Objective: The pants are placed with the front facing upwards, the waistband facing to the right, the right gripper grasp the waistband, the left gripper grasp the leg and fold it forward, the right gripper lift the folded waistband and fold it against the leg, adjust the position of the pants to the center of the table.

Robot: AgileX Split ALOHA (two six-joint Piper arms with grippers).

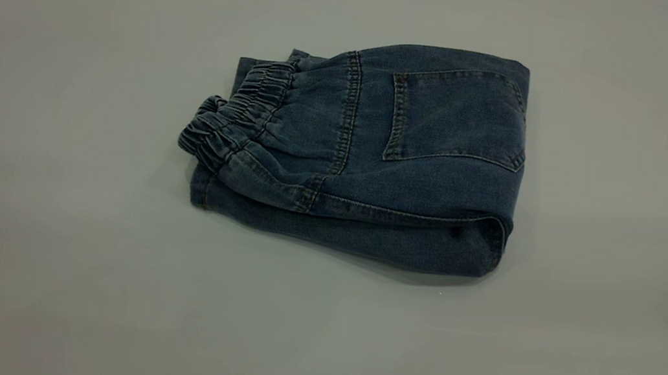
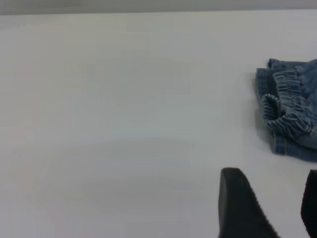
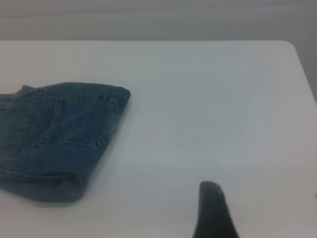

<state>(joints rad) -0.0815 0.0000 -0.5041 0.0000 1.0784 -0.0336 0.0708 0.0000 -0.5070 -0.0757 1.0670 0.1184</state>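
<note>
Pants: the pants (image 1: 378, 154) lie folded mid-bench (image 1: 35, 270), back pocket up.
Waistband: the waistband (image 1: 232, 118) faces left.
Left gripper (image 2: 270, 208): fingers apart, empty, left of the pants.
Right gripper (image 3: 214, 210): one finger visible; grip unclear.

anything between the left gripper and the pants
No. In the left wrist view, only bare table lies between the left gripper and the pants.
</note>
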